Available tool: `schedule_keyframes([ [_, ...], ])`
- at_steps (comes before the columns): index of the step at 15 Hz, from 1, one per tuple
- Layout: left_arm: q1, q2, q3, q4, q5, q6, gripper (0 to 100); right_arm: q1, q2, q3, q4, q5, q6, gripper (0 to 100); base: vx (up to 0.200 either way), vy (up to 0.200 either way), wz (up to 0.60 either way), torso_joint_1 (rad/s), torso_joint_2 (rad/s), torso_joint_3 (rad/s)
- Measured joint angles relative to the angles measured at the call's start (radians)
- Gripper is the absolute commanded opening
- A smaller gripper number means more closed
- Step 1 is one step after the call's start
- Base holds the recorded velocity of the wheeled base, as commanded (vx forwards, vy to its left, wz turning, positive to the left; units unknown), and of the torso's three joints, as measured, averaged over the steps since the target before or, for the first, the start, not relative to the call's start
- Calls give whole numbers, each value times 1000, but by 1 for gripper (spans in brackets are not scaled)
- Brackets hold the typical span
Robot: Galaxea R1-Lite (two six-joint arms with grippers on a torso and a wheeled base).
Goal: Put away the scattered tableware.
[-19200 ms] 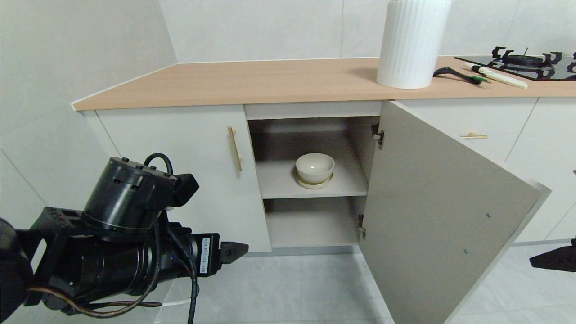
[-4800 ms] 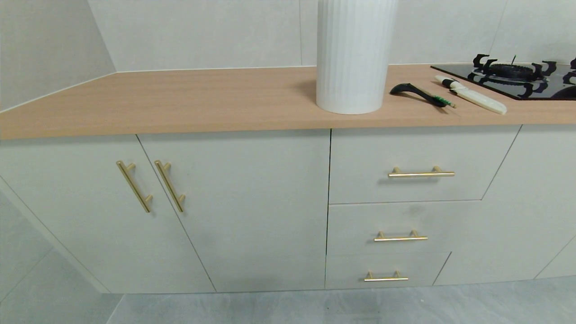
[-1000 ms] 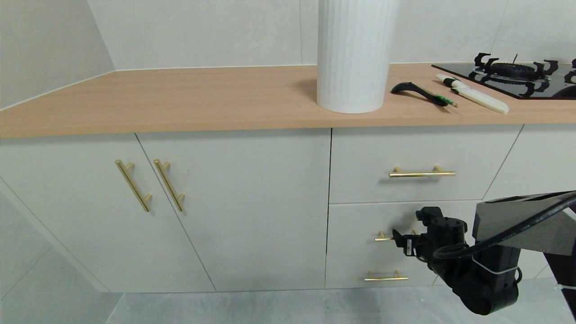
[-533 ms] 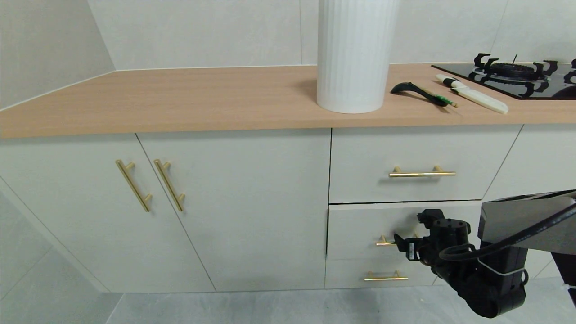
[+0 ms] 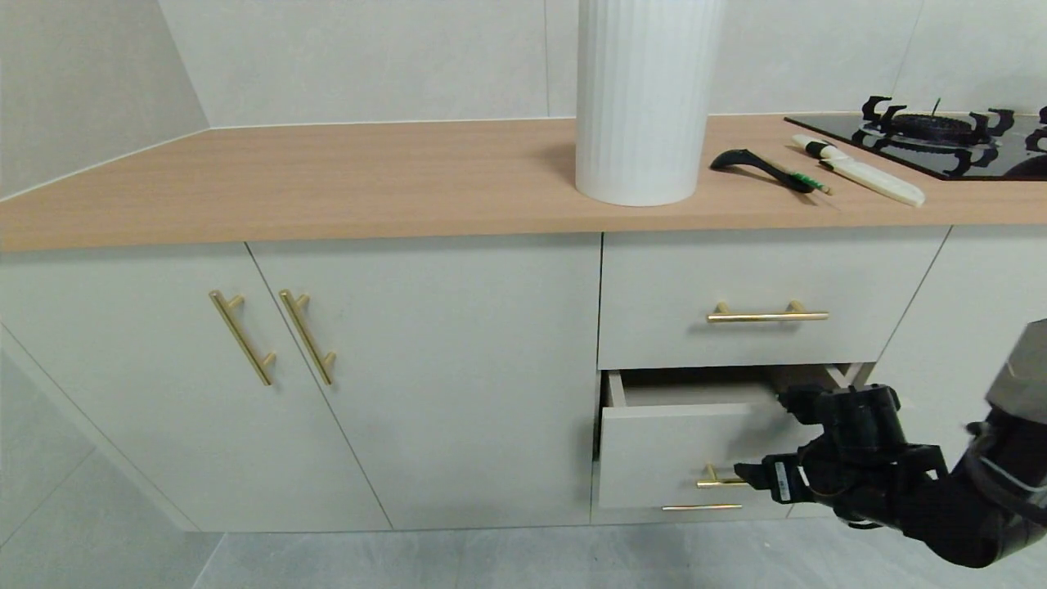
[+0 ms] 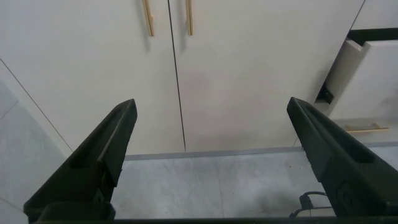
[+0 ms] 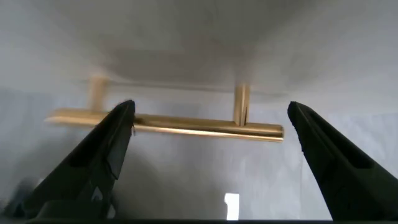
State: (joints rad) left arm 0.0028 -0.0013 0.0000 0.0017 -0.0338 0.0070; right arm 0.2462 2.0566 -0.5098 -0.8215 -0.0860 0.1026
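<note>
Facing handle (image 7: 186,126) of middle drawer (image 5: 671,458), right gripper (image 5: 757,481): jaws spread wide, nothing clamped. Drawer partly open. Left gripper (image 6: 211,124): jaws apart, empty, before cabinet doors (image 6: 249,62). Black spoon (image 5: 757,168) and white knife (image 5: 867,177) lie side by side on countertop (image 5: 368,180), near white ribbed cylinder (image 5: 646,98).

The drawer (image 5: 672,452) is plain pale grey, its handle (image 5: 720,483) gold.

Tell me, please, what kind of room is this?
Most likely a home kitchen: a gas hob is set into the wooden countertop, a knife lies beside it, and below are cabinet doors and a drawer pulled partly open.
</note>
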Motion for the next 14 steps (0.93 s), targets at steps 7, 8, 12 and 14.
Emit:
schedule_keyframes([
  [7, 0, 0, 0, 0, 0, 0, 100, 51, -365, -31, 186, 42, 7, 100, 0, 0, 0, 0, 0, 0],
  [8, 0, 0, 0, -1, 0, 0, 100, 57, -360, -28, 148, 25, 8, 100, 0, 0, 0, 0, 0, 0],
  [12, 0, 0, 0, 0, 0, 0, 100, 80, -229, -18, -99, -108, 9, 100, 0, 0, 0, 0, 0, 0],
  [14, 0, 0, 0, -1, 0, 0, 100, 87, -140, -17, -239, -154, 10, 100, 0, 0, 0, 0, 0, 0],
])
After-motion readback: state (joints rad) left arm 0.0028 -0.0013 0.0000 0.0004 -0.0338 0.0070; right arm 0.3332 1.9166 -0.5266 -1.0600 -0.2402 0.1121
